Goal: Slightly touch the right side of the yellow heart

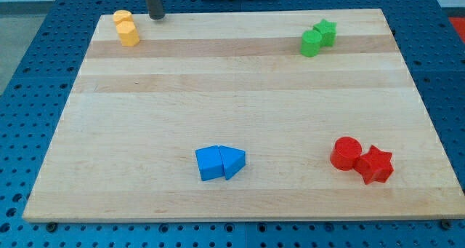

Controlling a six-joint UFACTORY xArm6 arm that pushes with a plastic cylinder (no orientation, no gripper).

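My tip: my tip (pixel 156 17) stood at the view's top edge of the surface (pixel 240 110), left of centre, just to the view's right of the yellow pair and apart from it.
Jaws: I had none; my arm ended in a plain dark rod, so there was nothing to spread or press together.
Task's thing: two yellow blocks sat touching in the view's top-left corner, an upper yellow block (pixel 121 17) and a lower yellow block (pixel 128 33); I could not make out which of them was the heart.
Other blocks: a green cylinder (pixel 310 43) touched a green star (pixel 325 32) at the view's top right; a blue cube (pixel 209 163) touched a blue wedge (pixel 233 161) at the bottom centre; a red cylinder (pixel 346 153) touched a red star (pixel 375 164) at the bottom right. All were well apart from my tip.
Step in hand: I judged it the approach, with no contact yet made.
Next move: a short, slow slide toward the view's left, lined up with the heart's right side, stopping at first contact so neither yellow block got shoved.
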